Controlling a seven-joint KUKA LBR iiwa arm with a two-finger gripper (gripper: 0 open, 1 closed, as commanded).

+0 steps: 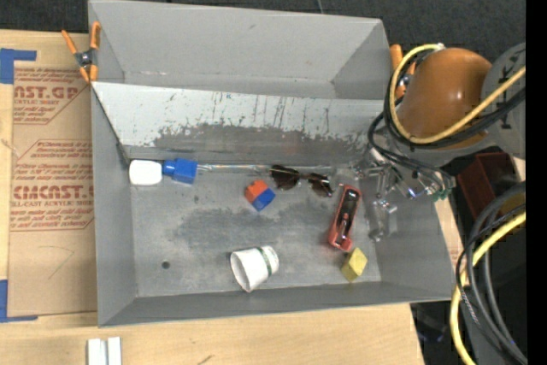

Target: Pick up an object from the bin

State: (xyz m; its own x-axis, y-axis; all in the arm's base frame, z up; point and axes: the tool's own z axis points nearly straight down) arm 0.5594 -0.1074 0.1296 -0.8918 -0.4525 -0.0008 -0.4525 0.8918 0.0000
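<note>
the hand [381,214] hung at the frame's lower right, just beside a red stapler-like tool [344,218]; its opening could not be told.

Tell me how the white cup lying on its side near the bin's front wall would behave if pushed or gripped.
The white tapered cup lies on its round side, so a push would probably roll it in a curve. It looks thin-walled and hollow, so likely light and easily crushed.
</note>
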